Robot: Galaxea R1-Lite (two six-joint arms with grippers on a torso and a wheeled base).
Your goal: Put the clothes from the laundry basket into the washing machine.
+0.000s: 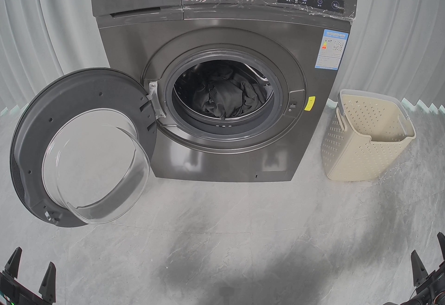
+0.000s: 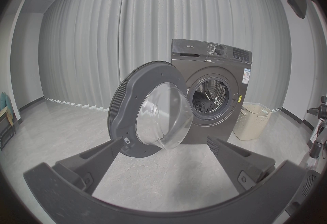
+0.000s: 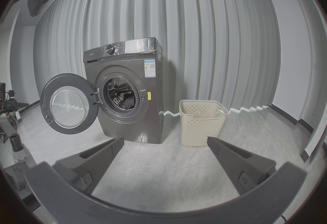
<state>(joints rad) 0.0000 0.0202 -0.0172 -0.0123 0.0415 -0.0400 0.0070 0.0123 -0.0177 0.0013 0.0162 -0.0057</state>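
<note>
A grey front-loading washing machine (image 1: pixel 222 74) stands ahead on the floor, its round door (image 1: pixel 83 148) swung wide to the left. Dark clothes (image 1: pixel 222 93) lie inside the drum, seen too in the left wrist view (image 2: pixel 203 105) and the right wrist view (image 3: pixel 127 102). A beige perforated laundry basket (image 1: pixel 366 139) stands on the floor right of the machine, with no clothes visible inside it (image 3: pixel 201 121). My left gripper (image 1: pixel 30 266) is low at the near left, open and holding nothing. My right gripper (image 1: pixel 429 255) is low at the near right, open and holding nothing.
Grey marbled floor (image 1: pixel 222 236) stretches between me and the machine. Pleated white curtains (image 1: pixel 37 18) hang behind it. The open door (image 2: pixel 150 109) juts out over the floor on the left side. Some equipment stands by the room's walls (image 3: pixel 8 115).
</note>
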